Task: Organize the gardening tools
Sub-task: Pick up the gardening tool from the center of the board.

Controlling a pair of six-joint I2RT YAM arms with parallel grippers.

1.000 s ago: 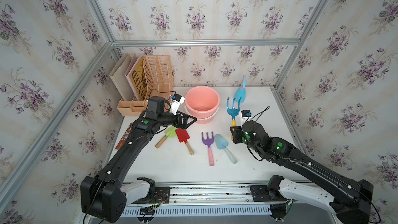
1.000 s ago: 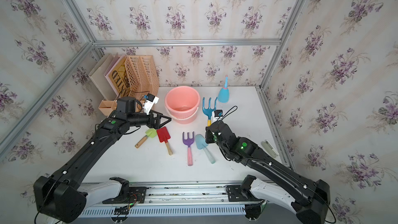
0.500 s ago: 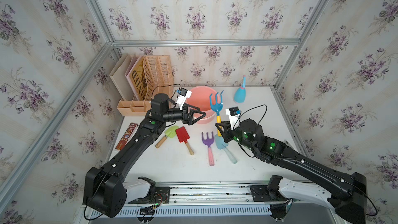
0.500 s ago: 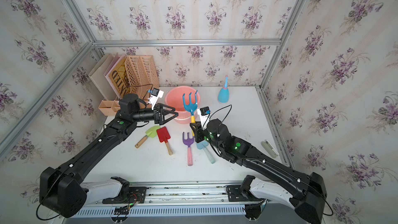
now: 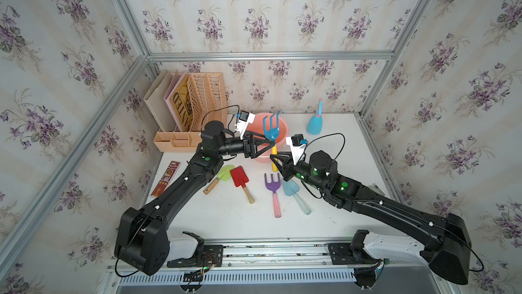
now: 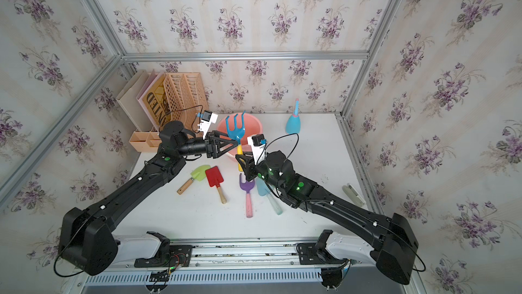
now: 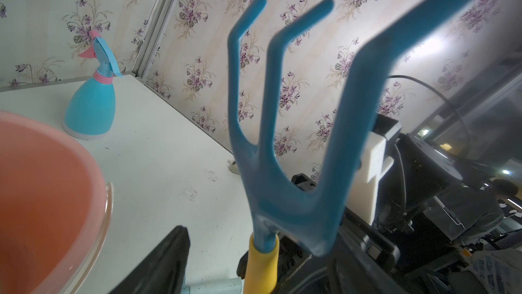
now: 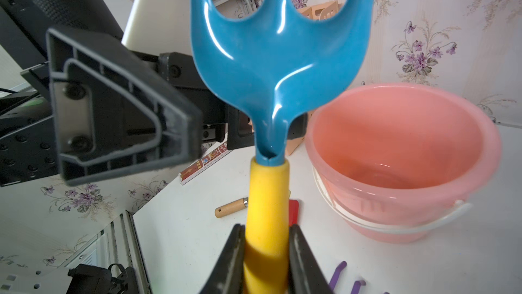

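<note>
Blue fork (image 5: pixel 270 131) stands upright in the air just in front of the pink bucket (image 5: pixel 282 126). Its three tines point up and overlap the bucket's mouth in both top views, and its yellow handle points down toward the desk (image 5: pixel 226 222). The right jaws are clamped on that yellow handle — the right wrist view shows both black fingers (image 8: pixel 231 261) pressed against its sides, with the bucket just beyond.

The left jaws reach in from the bucket's left side at the height of the fork's neck, where blue meets yellow. They are parted and straddle the neck. In the left wrist view one finger (image 7: pixel 169 264) stands clear of the handle with bare desk showing between them. The other finger shows to the right of the handle, also clear of it.

The other tools lie flat on the desk in front of the bucket:
- The lime spade (image 5: pixel 224 172) and red spade (image 5: pixel 239 178) are to its front-left, blades just beside each other.
- The purple fork (image 5: pixel 272 185) and light-blue trowel (image 5: pixel 291 189) lie side by side straight in front.

The blue spray bottle (image 5: pixel 314 126) stands upright to the bucket's right, apart from it. A flat printed box (image 5: pixel 166 178) lies well to the bucket's front-left — at the desk's edge. A peach file rack (image 5: pixel 209 100) stands behind the bucket to its left.
</note>
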